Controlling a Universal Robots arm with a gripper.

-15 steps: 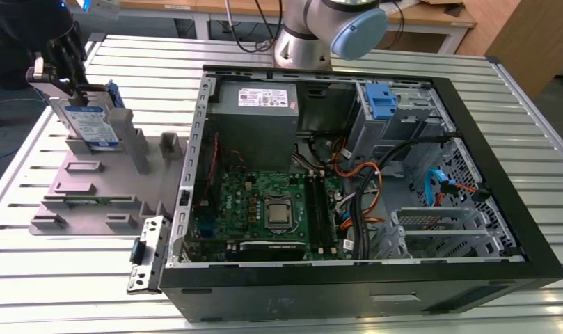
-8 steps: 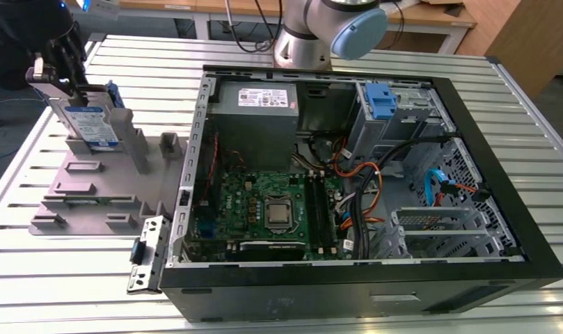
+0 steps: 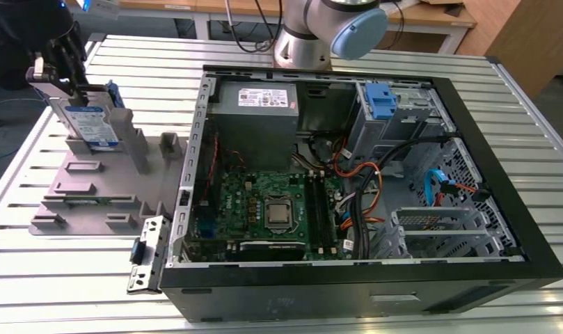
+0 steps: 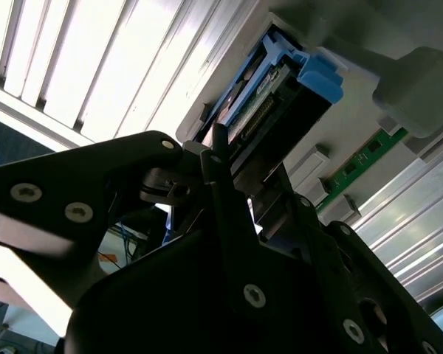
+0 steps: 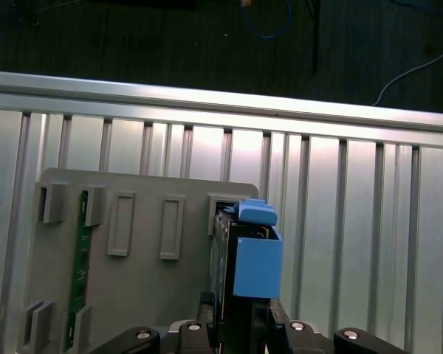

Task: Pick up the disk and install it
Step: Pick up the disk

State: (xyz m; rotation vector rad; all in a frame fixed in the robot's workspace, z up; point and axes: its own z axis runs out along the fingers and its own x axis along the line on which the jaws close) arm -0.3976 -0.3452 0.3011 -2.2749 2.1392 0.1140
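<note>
The disk (image 3: 92, 122) stands on edge, slightly tilted, in a slot of the grey plastic fixture (image 3: 86, 188) at the exterior view's left, beside the open computer case. Its white-and-blue label faces the camera, and blue bracket rails run along its edges. My gripper (image 3: 63, 87) is over its upper end, with a dark finger on each side of the disk. The first wrist view has the disk's blue bracket (image 5: 255, 258) end-on between my fingers (image 5: 207, 324). In the second wrist view the disk (image 4: 280, 88) runs away from my gripper (image 4: 244, 177), which is shut on it.
The open computer case (image 3: 504, 209) lies on the slatted metal table, with a motherboard (image 3: 262, 202), a grey power-supply box (image 3: 258, 104), loose cables and a drive bay with a blue latch (image 3: 381, 101). A green memory stick (image 3: 77, 202) sits in the fixture. The arm's base (image 3: 319, 28) stands behind the case.
</note>
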